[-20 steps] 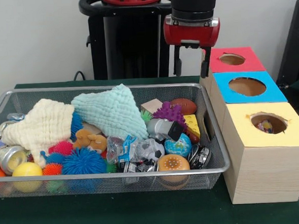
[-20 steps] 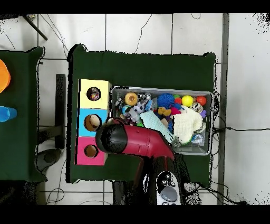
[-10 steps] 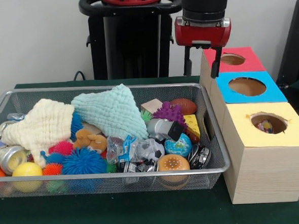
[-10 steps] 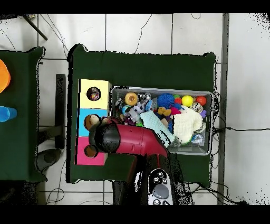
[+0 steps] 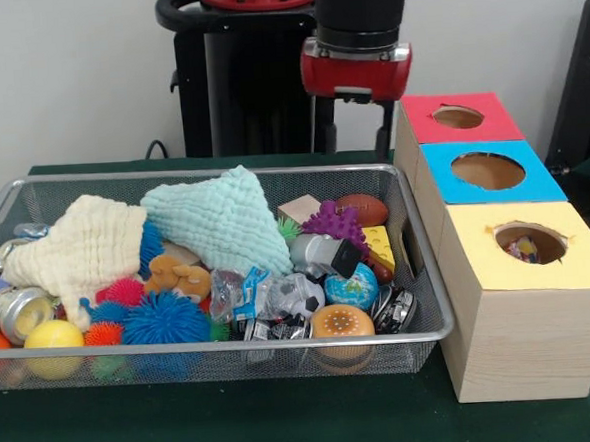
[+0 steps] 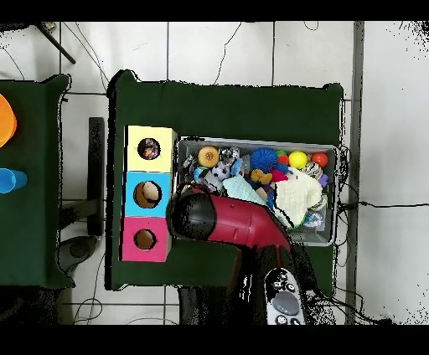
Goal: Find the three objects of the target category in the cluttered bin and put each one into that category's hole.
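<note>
The wire bin [image 5: 222, 343] is full of mixed toys: a mint cloth [image 5: 220, 221], a cream cloth [image 5: 81, 249], a purple spiky ball [image 5: 333, 222], a brown football [image 5: 362, 209], a yellow cheese wedge [image 5: 381, 246], a plush dog [image 5: 178, 278], a blue spiky ball [image 5: 164, 319] and a burger toy [image 5: 341, 323]. My gripper [image 5: 351, 145] hangs open and empty above the bin's far right end, beside the red box [image 5: 494, 124]. The blue box [image 5: 538, 181] and yellow box [image 5: 478, 265] follow in a row; something small lies in the yellow hole [image 5: 524, 248]. From overhead the arm [image 6: 235, 226] hides the gripper.
Metal cans [image 5: 15, 310] and a yellow ball [image 5: 53, 336] sit at the bin's left end. A globe ball [image 5: 353, 288] lies near the right wall. From overhead the three boxes [image 6: 147, 194] stand to the left of the bin [image 6: 335, 192].
The gripper was over the red box's edge half a second ago and has swung back towards the bin. It stays open and empty. Nothing in the bin has moved.
</note>
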`<state>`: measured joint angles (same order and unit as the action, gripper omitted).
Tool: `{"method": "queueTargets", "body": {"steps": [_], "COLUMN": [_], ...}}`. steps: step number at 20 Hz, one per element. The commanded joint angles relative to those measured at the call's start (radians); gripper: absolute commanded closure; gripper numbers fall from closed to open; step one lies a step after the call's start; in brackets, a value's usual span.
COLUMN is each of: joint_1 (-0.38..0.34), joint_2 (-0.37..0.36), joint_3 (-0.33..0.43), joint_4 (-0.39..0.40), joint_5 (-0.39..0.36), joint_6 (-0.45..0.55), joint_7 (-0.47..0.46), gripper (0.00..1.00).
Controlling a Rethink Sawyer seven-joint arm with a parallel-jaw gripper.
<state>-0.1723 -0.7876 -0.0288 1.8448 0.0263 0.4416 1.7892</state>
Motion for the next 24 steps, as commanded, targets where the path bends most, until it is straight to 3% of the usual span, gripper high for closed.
{"method": "queueTargets", "body": {"steps": [1, 18, 24], "joint_1": [-0.097, -0.099, -0.179], "joint_2": [0.019, 0.041, 0.077], "joint_3": [0.109, 0.119, 0.214], "joint_4": [0.104, 0.144, 0.231], "joint_5": [-0.076, -0.146, -0.118], "joint_6": [-0.060, -0.158, -0.252], "joint_7": [-0.016, 0.067, 0.090], "gripper": [0.00, 0.00, 0.00]}}
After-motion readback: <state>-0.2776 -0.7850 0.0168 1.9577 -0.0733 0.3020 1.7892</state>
